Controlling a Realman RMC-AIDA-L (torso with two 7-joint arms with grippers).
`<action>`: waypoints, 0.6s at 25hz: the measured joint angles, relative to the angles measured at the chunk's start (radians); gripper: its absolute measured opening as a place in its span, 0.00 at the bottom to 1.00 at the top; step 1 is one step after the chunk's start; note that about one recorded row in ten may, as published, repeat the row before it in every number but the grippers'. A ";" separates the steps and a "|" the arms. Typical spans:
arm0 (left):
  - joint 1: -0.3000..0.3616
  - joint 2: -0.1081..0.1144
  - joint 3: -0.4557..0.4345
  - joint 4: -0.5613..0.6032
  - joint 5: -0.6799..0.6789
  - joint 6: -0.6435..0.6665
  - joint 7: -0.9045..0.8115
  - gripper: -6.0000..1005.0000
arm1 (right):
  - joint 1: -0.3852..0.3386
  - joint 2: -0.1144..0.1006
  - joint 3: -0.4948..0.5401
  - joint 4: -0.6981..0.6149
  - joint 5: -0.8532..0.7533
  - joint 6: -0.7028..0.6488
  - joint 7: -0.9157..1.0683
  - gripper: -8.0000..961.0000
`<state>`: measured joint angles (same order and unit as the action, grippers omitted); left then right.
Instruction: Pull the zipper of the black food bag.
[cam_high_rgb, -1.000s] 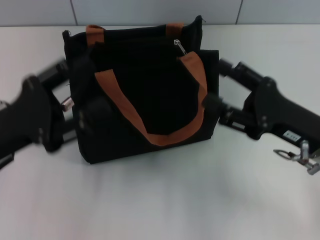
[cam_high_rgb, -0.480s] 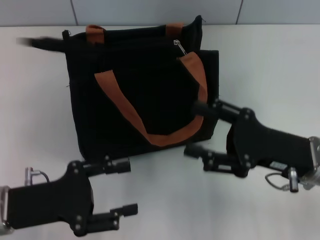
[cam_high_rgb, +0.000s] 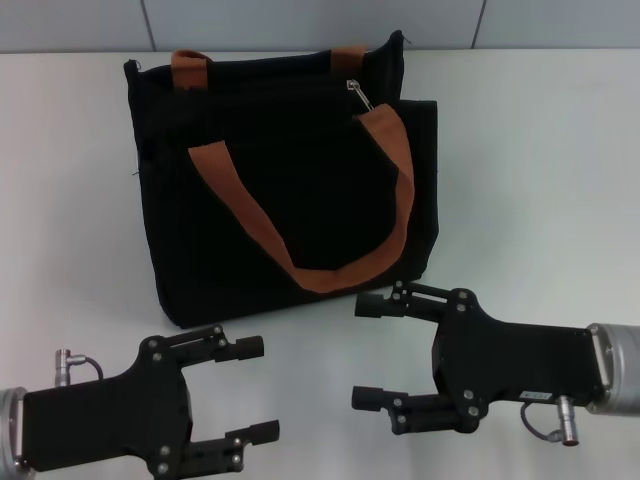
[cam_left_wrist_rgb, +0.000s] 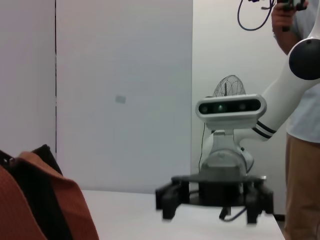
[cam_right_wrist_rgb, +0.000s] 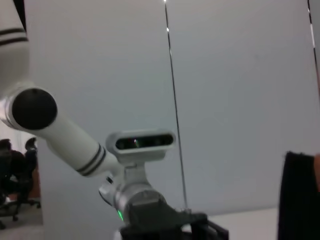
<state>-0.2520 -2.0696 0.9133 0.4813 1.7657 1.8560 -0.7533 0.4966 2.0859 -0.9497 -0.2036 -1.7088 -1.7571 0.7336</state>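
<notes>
- Black fabric: the black food bag (cam_high_rgb: 285, 190) stands upright toward the far side of the white table (cam_high_rgb: 540, 180), near the wall; boxy, with two orange-brown strap handles.
- Front handle (cam_high_rgb: 300, 215) hangs in a loop down the bag's near face; rear handle (cam_high_rgb: 190, 60) shows only as two short stubs at the top edge.
- The zipper (cam_high_rgb: 358, 93): small silver pull tab on the top edge, toward the bag's right end, hanging at a slant just above the front handle's right attachment.
- Left gripper (cam_high_rgb: 255, 390) sits low over the near table, in front of the bag's left corner and apart from it. Jaws spread, nothing between them.
- Right gripper (cam_high_rgb: 372, 350) is just in front of the bag's lower right corner; upper finger close to the bottom of the handle loop, contact not clear. Jaws spread, holding nothing.
- Both grippers point toward each other across the near table, well below the zipper.
- Left wrist view: bag's orange strap and black fabric (cam_left_wrist_rgb: 35, 200) at one edge, the right gripper (cam_left_wrist_rgb: 210, 202) across the table, its wrist camera above it; a person stands at the far side.
- Right wrist view: mostly wall and the left arm with its wrist camera; a sliver of the black bag (cam_right_wrist_rgb: 300, 195) at the edge.
</notes>
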 joint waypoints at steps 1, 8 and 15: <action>0.000 0.000 0.000 0.000 0.000 0.000 0.000 0.71 | 0.000 0.000 0.000 0.000 0.000 0.000 0.000 0.85; -0.022 -0.003 0.004 -0.026 0.000 -0.009 -0.005 0.71 | -0.007 0.003 -0.002 0.026 0.003 0.091 -0.001 0.85; -0.022 -0.003 0.003 -0.039 0.000 -0.010 -0.003 0.71 | -0.006 0.003 0.006 0.035 0.005 0.098 -0.001 0.85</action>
<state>-0.2743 -2.0721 0.9164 0.4424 1.7658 1.8456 -0.7565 0.4905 2.0892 -0.9438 -0.1682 -1.7036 -1.6587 0.7330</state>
